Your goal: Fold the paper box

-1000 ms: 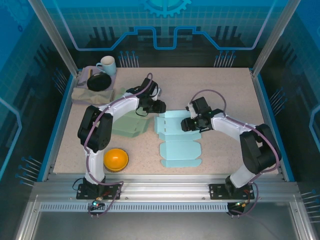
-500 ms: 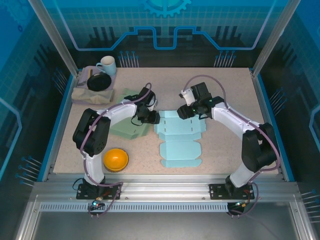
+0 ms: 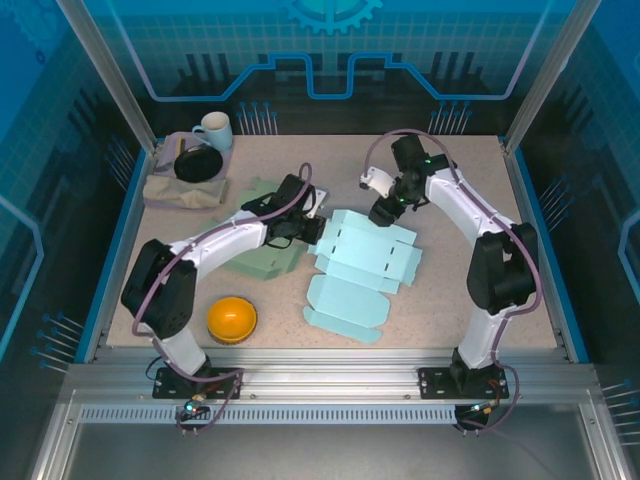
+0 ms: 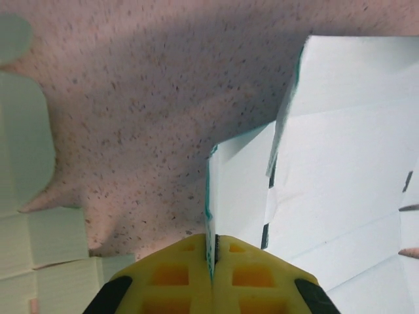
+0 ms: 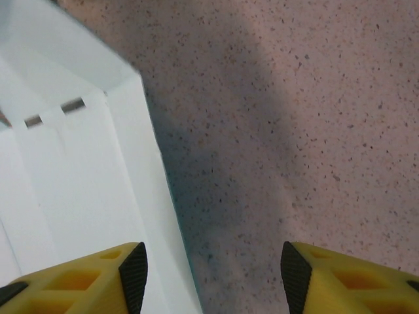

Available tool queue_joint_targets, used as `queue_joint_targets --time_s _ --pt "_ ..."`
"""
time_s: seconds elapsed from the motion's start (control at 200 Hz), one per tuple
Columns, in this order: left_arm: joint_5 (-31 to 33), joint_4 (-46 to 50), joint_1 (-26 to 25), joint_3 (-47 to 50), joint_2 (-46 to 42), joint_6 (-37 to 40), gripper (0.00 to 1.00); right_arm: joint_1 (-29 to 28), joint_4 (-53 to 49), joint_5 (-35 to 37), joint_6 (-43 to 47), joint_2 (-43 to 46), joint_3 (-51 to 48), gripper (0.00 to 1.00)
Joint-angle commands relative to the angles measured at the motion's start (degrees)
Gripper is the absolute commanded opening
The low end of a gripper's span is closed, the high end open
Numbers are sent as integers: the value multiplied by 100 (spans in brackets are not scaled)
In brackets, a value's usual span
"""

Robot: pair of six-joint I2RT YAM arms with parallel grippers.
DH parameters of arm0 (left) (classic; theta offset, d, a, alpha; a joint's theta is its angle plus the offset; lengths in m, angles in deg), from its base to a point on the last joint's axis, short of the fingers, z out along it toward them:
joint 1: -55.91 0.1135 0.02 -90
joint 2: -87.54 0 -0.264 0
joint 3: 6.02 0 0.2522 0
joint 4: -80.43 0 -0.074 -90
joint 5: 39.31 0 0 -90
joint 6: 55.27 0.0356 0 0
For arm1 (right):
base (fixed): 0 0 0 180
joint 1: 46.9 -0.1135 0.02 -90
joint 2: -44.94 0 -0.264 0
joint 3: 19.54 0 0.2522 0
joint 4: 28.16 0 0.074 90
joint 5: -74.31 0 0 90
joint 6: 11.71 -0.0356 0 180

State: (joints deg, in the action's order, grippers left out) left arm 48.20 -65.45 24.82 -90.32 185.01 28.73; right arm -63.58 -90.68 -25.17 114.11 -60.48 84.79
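Centrally on the speckled table (image 3: pixel 440 310) we see the pale blue paper box (image 3: pixel 360 270), unfolded and mostly flat. Our left gripper (image 3: pixel 311 229) is closed tight on a flap at the box's left edge, and that flap stands upright between the yellow fingers (image 4: pixel 170 275). Our right gripper (image 3: pixel 384 210) hangs spread wide over the box's far right edge, holding nothing. A green sheet (image 3: pixel 262 255) lies just left of the box, with an orange bowl (image 3: pixel 232 318) nearer.
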Motion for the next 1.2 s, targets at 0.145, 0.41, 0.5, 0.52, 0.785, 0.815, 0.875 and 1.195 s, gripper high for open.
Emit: queue_joint_targets --time_s 0.145,0.41,0.5,0.52,0.785,0.815,0.875,1.195 --pt "457 -327 -58 188 -386 527 0 11 -815 -308 436 -145 -24 58" --pt "689 -336 -102 212 -452 600 0 -50 -767 -166 492 -17 -190 45" --pt "652 -488 -123 303 -555 600 0 -64 -707 -258 610 33 -311 45" --pt "637 -524 -117 332 -582 600 0 -56 -694 -250 619 32 -334 44" --pt "550 -955 -165 673 -902 608 0 -63 -609 -375 712 31 -506 37" --pt "566 -929 -167 666 -905 619 0 -71 -603 -386 700 51 -509 34" --pt "603 -869 -168 632 -881 630 0 -80 -592 -381 692 98 -511 28" --pt "886 -608 -161 489 -688 581 0 -220 -609 -79 714 459 -510 26"
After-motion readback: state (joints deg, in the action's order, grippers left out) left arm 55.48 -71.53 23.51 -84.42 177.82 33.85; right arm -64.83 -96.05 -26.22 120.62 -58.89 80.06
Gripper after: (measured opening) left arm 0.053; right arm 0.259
